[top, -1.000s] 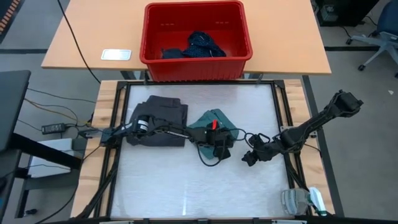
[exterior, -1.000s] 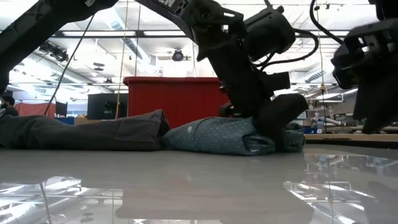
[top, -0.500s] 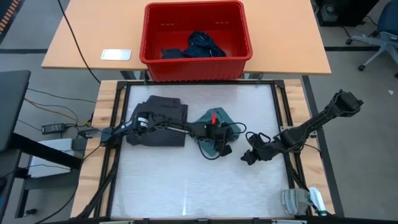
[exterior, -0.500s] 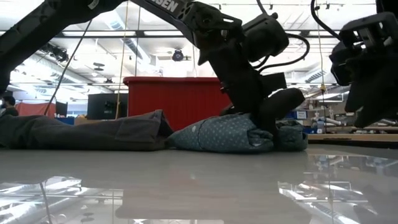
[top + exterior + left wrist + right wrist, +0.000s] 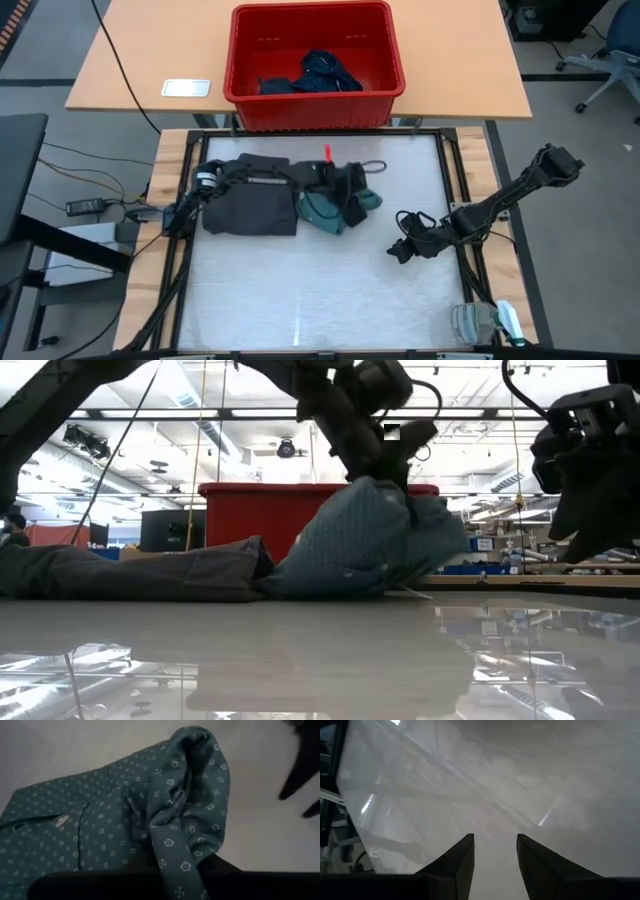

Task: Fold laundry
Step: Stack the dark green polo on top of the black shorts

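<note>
The teal-green dotted shirt [image 5: 322,210] lies mid-table, its right end raised into a peak [image 5: 385,520] and its left part resting on the table against the charcoal grey piece [image 5: 255,198], which lies flat to its left. My left gripper [image 5: 175,882] is shut on the shirt from above, and in the high view it [image 5: 347,185] hangs over the shirt's far side. My right gripper [image 5: 495,852] stands open over bare table at the right [image 5: 405,248]. Navy dotted cloth [image 5: 325,70] lies in the red basket. My left gripper pinches a bunched, gathered fold of the teal shirt [image 5: 172,852] between its two fingers; how many layers, I cannot tell. The fingers slant down from above. The held end is lifted and hangs below the fingers, while the shirt's lower left part [image 5: 320,582] stays on the table.
The red plastic basket [image 5: 385,60] stands on a wooden table beyond the far edge, with a small white card [image 5: 187,88] to its left. Black frame rails [image 5: 455,170] border the work surface. The near half of the table [image 5: 310,300] is bare.
My left gripper has shut on the right end of the teal shirt, then risen and gone toward the far edge. That end of the shirt is lifted into a peak; its left part has stayed on the table beside the grey piece.
</note>
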Controlling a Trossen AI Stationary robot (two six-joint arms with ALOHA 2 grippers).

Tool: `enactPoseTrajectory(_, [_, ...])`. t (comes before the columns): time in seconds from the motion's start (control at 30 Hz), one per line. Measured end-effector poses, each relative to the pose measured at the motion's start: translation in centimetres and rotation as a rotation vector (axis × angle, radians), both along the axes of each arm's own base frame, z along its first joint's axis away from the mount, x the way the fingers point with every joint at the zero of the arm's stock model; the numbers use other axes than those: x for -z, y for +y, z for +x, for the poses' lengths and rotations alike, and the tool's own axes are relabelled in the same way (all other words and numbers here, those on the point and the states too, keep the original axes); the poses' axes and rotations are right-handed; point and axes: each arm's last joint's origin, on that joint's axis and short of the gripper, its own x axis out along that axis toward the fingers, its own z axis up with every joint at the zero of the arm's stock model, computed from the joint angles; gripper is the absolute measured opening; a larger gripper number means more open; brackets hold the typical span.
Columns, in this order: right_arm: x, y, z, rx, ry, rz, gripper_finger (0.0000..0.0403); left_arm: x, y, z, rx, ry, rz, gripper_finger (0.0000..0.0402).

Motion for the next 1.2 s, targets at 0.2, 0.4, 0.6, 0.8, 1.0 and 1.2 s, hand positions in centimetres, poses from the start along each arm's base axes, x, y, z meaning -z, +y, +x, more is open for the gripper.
enactPoseTrajectory(0.2, [0.0,-0.1,0.0,0.018,-0.01,-0.023,0.0154,-4.2,1.4,-1.6,-0.015,-0.106,-0.126,0.0034])
enactPoseTrajectory(0.4, [-0.1,-0.2,0.1,0.046,-0.032,-0.045,0.0154,-8.5,3.5,-3.7,-0.098,-0.212,-0.207,0.0034])
enactPoseTrajectory(0.6, [0.3,-0.7,0.0,0.099,-0.025,-0.061,0.0154,-12.8,5.8,-7.5,-0.16,-0.289,-0.153,0.0034])
enactPoseTrajectory(0.8, [0.3,-1.3,0.3,0.192,-0.035,-0.036,0.0154,-10.7,7.9,-12.8,-0.286,-0.261,-0.199,0.0034])
enactPoseTrajectory(1.0, [0.3,-2.5,0.6,0.277,-0.036,-0.043,0.0154,-10.1,7.9,-19.3,-0.35,-0.524,-0.294,0.0034])
enactPoseTrajectory(1.2, [0.3,-4.0,1.1,0.32,-0.012,0.021,0.0154,-7.0,7.4,-26.8,-0.48,-0.736,-0.316,0.0034])
